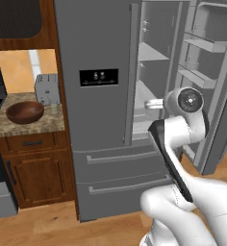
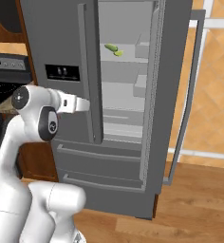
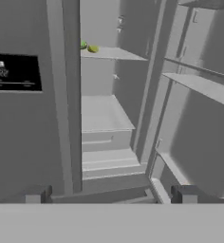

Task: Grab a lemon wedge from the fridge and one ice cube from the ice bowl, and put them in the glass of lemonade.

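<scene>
Two dark fingertips of the gripper (image 3: 111,193) are being shown at the bottom of the hand view, spread wide apart with nothing between them. They are being aimed into the tall grey steel French-door fridge (image 1: 94,144), whose right door is being left swung open, presumably so the arm can reach inside. On an upper shelf, far above and to the left of the gripper in the hand view, a small yellow-green lemon wedge (image 3: 93,48) is lying beside a greener piece (image 3: 83,45); both are well apart from the fingertips. To the left of the fridge, on the speckled stone countertop (image 1: 36,126), a round dark reddish-brown wooden ice bowl (image 1: 24,112) is sitting near a small clear glass of lemonade (image 1: 54,109), just in front of a silver two-slot toaster (image 1: 47,88).
</scene>
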### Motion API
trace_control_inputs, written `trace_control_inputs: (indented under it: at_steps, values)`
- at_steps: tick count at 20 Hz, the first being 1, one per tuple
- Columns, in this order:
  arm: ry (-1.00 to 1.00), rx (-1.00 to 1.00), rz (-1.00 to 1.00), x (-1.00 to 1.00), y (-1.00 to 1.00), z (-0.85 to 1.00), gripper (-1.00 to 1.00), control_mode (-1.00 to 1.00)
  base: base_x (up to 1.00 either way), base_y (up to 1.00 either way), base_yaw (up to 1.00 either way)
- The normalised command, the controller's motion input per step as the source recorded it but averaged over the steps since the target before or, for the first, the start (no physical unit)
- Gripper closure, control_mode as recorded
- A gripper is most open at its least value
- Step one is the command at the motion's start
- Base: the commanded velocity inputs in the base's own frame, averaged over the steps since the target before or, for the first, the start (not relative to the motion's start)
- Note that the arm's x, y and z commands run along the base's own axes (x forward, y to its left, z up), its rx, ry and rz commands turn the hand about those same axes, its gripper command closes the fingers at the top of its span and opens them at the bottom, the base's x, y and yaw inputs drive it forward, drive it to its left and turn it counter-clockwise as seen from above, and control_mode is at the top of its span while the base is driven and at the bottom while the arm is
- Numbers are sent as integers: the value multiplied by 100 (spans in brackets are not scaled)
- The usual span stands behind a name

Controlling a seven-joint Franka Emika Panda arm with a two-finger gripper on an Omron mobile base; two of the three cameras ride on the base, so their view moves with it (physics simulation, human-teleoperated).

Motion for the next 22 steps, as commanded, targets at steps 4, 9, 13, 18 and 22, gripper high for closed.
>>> trace_control_inputs:
  at_steps: [4,9,13,18,22]
  values:
    - [45,17,0,79,-14,32,-100,-100,0,0,0]
    - [29,16,0,42,-4,4,-100,-100,0,0,0]
    - [8,14,0,35,10,-18,-100,-100,0,0,0]
    - [2,4,1,70,48,-16,-100,-100,0,0,0]
    - [0,-4,0,54,37,-16,-100,-100,0,0,0]
